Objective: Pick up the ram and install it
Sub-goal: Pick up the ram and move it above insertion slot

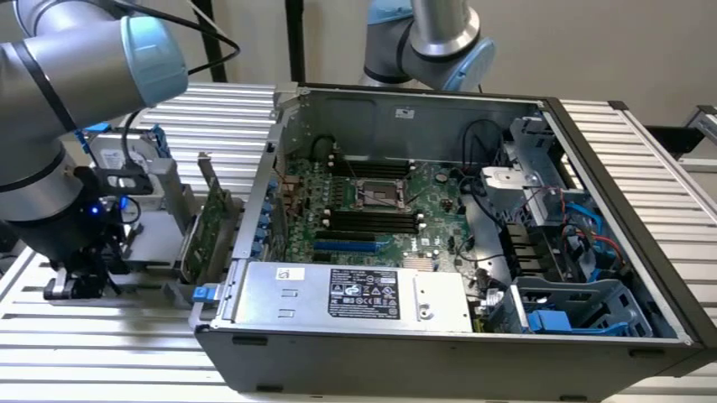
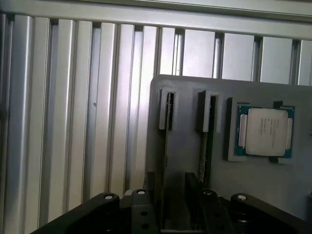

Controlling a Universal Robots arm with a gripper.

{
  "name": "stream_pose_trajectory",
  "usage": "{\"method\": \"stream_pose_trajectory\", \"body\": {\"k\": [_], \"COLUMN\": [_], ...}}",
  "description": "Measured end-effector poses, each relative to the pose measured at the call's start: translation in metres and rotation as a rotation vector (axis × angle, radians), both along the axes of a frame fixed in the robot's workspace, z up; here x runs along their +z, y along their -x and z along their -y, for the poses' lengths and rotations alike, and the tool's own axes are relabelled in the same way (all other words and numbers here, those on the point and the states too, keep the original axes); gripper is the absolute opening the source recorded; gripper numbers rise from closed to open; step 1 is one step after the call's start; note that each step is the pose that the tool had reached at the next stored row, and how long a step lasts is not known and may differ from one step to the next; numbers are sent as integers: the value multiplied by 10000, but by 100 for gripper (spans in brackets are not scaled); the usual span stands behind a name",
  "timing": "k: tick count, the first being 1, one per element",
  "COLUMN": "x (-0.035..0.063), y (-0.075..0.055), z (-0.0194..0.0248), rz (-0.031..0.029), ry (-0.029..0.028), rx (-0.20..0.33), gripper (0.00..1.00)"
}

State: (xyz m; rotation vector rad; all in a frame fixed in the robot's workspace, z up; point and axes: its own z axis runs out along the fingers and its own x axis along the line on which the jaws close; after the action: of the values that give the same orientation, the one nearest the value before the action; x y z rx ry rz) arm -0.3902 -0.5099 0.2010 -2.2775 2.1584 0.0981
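- The gripper (image 2: 170, 197) is down over the grey holder (image 2: 185, 156), fully open, its jaws on either side of one ram (image 2: 168, 112) with a gap on each side and touching nothing.
- That ram stands on edge in a holder slot.
- A second stick (image 2: 208, 122) stands in the neighbouring slot of the holder.
- A CPU (image 2: 265, 130) lies flat in the holder, beyond the second stick.
- The open case (image 1: 336, 361) sits to the exterior view's right of the holder.

We see free room above the mobo slots (image 1: 364, 220); PSU (image 1: 348, 294) and cables (image 1: 583, 231) crowd the sides. Outside, an upright exp. card (image 1: 213, 222) stands btwn holder (image 2: 253, 180) and case (image 1: 448, 113). Slim gap btwn the ram (image 2: 168, 117) and neighbour stick (image 2: 207, 126).
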Motion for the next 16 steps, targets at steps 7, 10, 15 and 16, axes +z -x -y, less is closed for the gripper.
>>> {"method": "stream_pose_trajectory", "body": {"k": [7, 10, 15, 16], "x": [-28, -32, -35, -35], "y": [-1, -4, -26, -29], "z": [34, 37, 37, 37], "rz": [-71, -85, -86, -86], "ry": [-1, 1, -2, -2], "rx": [-23, -32, -34, -34], "gripper": [100, 0, 0, 0]}}
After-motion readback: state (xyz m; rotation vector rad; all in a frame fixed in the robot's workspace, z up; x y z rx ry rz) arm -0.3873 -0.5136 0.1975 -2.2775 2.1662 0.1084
